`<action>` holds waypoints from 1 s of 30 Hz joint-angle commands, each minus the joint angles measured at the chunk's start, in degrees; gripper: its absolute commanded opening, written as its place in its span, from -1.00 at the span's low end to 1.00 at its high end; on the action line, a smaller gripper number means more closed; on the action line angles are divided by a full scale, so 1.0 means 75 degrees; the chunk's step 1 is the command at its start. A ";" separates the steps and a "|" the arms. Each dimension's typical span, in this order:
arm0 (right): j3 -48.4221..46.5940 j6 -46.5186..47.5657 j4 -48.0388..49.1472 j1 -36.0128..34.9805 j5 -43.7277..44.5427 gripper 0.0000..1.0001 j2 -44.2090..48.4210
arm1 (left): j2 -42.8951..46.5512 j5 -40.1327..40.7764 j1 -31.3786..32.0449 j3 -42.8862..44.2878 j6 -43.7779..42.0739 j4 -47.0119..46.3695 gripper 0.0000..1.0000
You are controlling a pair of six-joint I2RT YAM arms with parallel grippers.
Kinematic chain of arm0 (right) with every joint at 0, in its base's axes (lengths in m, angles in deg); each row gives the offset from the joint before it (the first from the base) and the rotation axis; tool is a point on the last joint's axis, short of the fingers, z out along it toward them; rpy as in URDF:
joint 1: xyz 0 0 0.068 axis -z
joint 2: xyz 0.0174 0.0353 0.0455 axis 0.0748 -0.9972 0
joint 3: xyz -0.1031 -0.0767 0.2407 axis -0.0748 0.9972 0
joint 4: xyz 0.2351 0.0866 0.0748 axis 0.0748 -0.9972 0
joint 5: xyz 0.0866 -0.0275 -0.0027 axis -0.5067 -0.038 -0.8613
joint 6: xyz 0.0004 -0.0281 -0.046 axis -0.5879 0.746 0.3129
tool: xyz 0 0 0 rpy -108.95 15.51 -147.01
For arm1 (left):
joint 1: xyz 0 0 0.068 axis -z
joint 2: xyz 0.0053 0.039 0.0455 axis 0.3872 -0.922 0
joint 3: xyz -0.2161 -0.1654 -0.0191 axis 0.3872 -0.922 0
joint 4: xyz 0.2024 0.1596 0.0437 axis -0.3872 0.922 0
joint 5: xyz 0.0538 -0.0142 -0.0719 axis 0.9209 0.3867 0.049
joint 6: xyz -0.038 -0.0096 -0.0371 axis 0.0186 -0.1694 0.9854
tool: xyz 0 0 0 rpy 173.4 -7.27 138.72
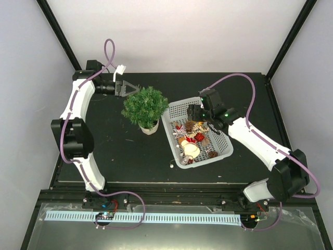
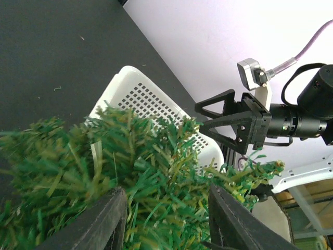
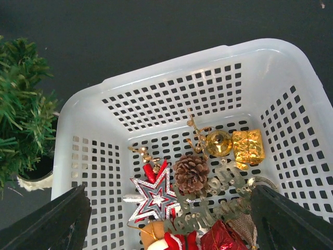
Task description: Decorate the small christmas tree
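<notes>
Top view, bottom of frame: both arm bases sit at the near edge of the black table [image 1: 114,156].

Centre right: white mesh basket [image 1: 182,104] with mixed ornaments.
- The right gripper [image 3: 169,187] hangs over the basket's upper half. In the top view its dark fingers show against the pale basket.
- Right wrist view: the fingers [image 3: 52,224] show only as dark wedges in the lower corners, cut off by the frame. They are spread wide with nothing between them.
- Legible below them: a red-and-silver star [image 3: 151,198], a pine cone [image 3: 191,173], a gold bauble [image 3: 218,143] and a gold gift box [image 3: 248,147].
- Glitter lettering lies across the heap and can't be read. The red pieces at the bottom edge are cropped and can't be identified.
- A white speck lies on the table off the basket's lower-left corner, too small to name.

Centre: tree [image 1: 144,107], upright, just left of the basket.
- Its foliage hides most of the white pot [image 1: 149,126].
- Its sprigs overlap the basket rim in the top view. Whether they touch it can't be told.

Upper left, beyond the tree: left gripper [image 1: 131,88], aimed at the tree's top.
- Its fingers are parted and it holds nothing.
- Left wrist view: blurred needles fill the gap between the two fingers [image 2: 99,224] at the bottom edge. Whether the pads touch the sprigs can't be told.
- The basket wall and the right gripper show beyond the tree, with the lower part of the basket hidden behind it.
</notes>
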 commanded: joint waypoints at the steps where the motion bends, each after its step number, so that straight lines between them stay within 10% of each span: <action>1: -0.0182 0.0095 -0.0039 -0.0025 0.0192 0.69 -0.0102 | -0.0110 0.0063 0.0063 0.0333 -0.0067 0.0052 -0.11; 15: 0.0125 0.0093 -0.0739 -0.0016 -0.0021 0.66 -0.0141 | 0.0864 0.0364 -0.0741 -0.0502 0.0280 -0.0622 0.22; 30: 0.1325 0.0691 -0.1718 -0.0781 -0.1446 0.41 0.0837 | 0.2820 0.0693 -0.1139 -0.2027 -0.1882 0.0870 0.27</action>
